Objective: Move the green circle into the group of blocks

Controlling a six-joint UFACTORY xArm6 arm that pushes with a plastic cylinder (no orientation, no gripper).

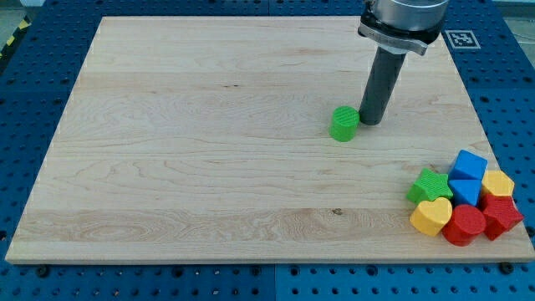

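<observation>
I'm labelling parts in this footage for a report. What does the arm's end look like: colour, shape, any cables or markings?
My tip is the lower end of a straight, dark grey cylindrical rod, smooth and unmarked. The rod hangs from a wider round metallic collar, silver-grey with a dark band along its lower rim. No cables or labels show; the arm above is cut off by the view's top.

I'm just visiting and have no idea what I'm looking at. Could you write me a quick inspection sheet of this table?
Surface: pale wooden board on a blue perforated table.
Job's things: green circle alone near mid-board; group at the view's bottom right: green star, two blue blocks, yellow heart, yellow block, two red blocks.
Clutter: nothing seen.
Grippers: none; my tip sits just to the view's right of the green circle, touching or nearly so.
Cables: nothing seen.
Surroundings: a black-and-white marker at the view's top right.
</observation>
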